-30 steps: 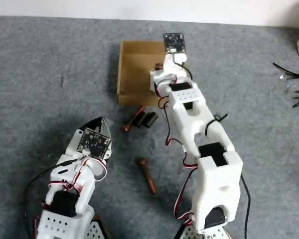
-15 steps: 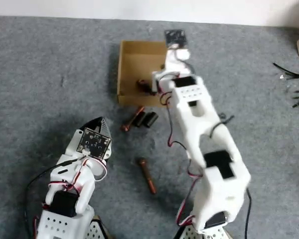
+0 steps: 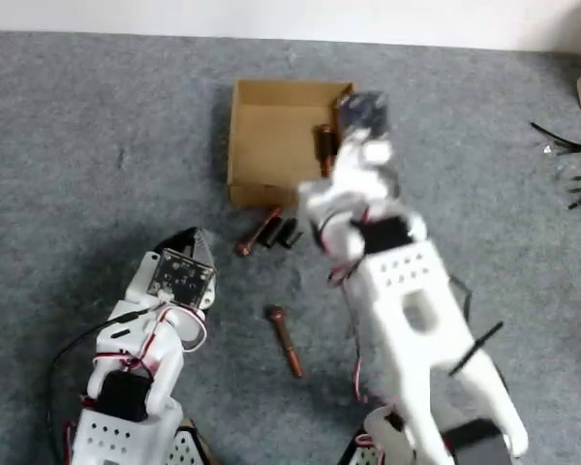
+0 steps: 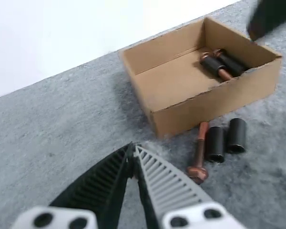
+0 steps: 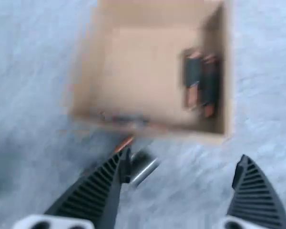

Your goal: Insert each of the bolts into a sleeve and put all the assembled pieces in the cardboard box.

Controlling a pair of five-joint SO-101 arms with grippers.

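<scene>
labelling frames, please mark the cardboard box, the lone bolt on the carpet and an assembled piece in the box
cardboard box [image 3: 271, 145], high view, bare floor of the box
lone bolt [image 3: 286, 341], high view, middle of its shank
assembled piece [image 4: 211, 63], left wrist view, its black sleeve

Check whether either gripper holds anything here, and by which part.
Nothing is held. The left gripper is shut on nothing; the right gripper is open and empty, near the cardboard box.

The box [image 4: 214, 102] is matt cardboard, the bolts [image 4: 200, 148] coppery metal, the carpet [image 4: 47, 133] rough.
</scene>
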